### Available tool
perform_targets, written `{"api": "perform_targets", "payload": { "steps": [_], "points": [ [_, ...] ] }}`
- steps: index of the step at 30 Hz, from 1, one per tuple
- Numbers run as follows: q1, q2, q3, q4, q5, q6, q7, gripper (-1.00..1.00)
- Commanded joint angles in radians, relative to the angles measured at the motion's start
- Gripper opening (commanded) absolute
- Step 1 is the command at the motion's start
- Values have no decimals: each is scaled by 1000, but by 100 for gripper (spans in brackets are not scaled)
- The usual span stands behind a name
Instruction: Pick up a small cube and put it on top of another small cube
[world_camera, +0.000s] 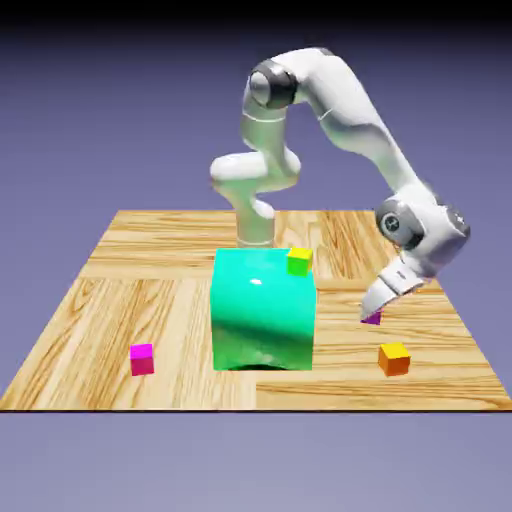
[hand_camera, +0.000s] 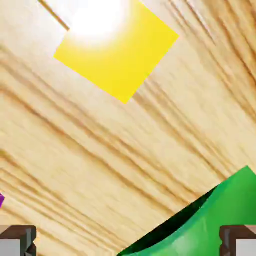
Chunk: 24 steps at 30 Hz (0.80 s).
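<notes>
The small cube (world_camera: 373, 319), purple-magenta, lies on the table at the exterior view's right, mostly hidden behind my gripper (world_camera: 374, 306), which hangs tilted just above it. In the hand view only a purple sliver of the small cube (hand_camera: 1, 200) shows at the left edge. My gripper (hand_camera: 128, 243) is open there: its grey fingertips (hand_camera: 17, 241) stand far apart at the bottom corners and grip nothing. An orange small cube (world_camera: 394, 358) sits a little nearer the front edge than my gripper.
A big green curved block stands mid-table, to the left of my gripper, and fills the hand view's lower right (hand_camera: 210, 222). A yellow small cube (world_camera: 299, 261) sits at its far right corner; the orange one shows large and yellow in the hand view (hand_camera: 117, 50). A hot-magenta small cube (world_camera: 142, 358) lies front left.
</notes>
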<state>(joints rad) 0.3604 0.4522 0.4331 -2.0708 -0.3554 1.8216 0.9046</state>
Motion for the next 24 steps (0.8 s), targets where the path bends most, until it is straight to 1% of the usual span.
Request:
{"api": "perform_targets", "payload": {
  "steps": [1, 14, 15, 19, 20, 21, 24],
  "points": [
    [12, 36, 15, 26, -13, -43, 6, 0],
    [173, 507, 215, 367, -176, -603, 81, 0],
    [169, 520, 217, 353, -187, -599, 88, 0],
    [120, 517, 199, 220, -219, -487, 113, 0],
    [120, 517, 199, 220, -219, -487, 113, -100],
    [120, 517, 199, 220, -219, -487, 113, -100],
    [160, 519, 214, 328, -193, -578, 92, -100]
  ]
}}
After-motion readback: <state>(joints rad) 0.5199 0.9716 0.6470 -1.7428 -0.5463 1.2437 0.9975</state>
